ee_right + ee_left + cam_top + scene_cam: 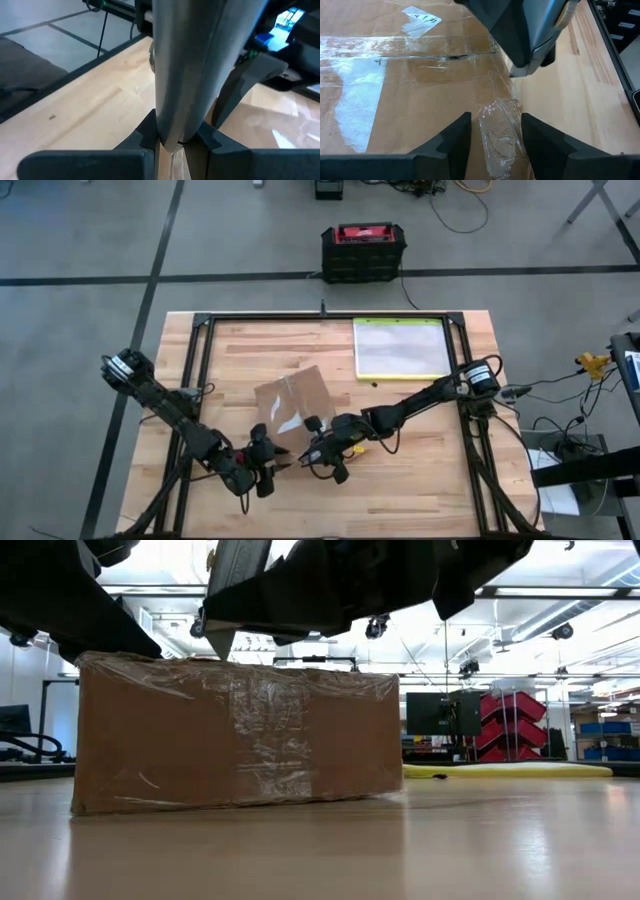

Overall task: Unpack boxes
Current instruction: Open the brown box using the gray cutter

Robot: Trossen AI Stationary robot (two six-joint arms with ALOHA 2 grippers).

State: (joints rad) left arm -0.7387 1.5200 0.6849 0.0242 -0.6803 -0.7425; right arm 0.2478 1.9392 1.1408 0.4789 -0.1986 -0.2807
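The brown cardboard carton (295, 408) lies flat on the table, with strips of shiny clear tape across its top and sides (255, 730). My left gripper (492, 145) is open at the carton's near edge. Its fingers stand on either side of a loose, crumpled strip of clear tape (499, 132). My right gripper (322, 452) is just to the right of it, shut on a grey tool (182, 65). The tool's pointed end (222, 645) hangs at the carton's top edge and also shows in the left wrist view (532, 45). My right gripper pinches the grey tool between its two fingers (205, 137), at the tool's narrow part (172, 132). The tool rises from the fingers back towards the wrist camera. Its tip (520, 72) points down at the carton's near edge. I cannot tell whether the tip touches the carton.
A clear plastic pouch with a yellow-green edge (400, 348) lies flat at the table's far right. A black-and-red case (363, 250) stands on the floor beyond the far edge. A black frame (200, 350) runs around the tabletop. Bare wood (420, 460) shows right of the grippers.
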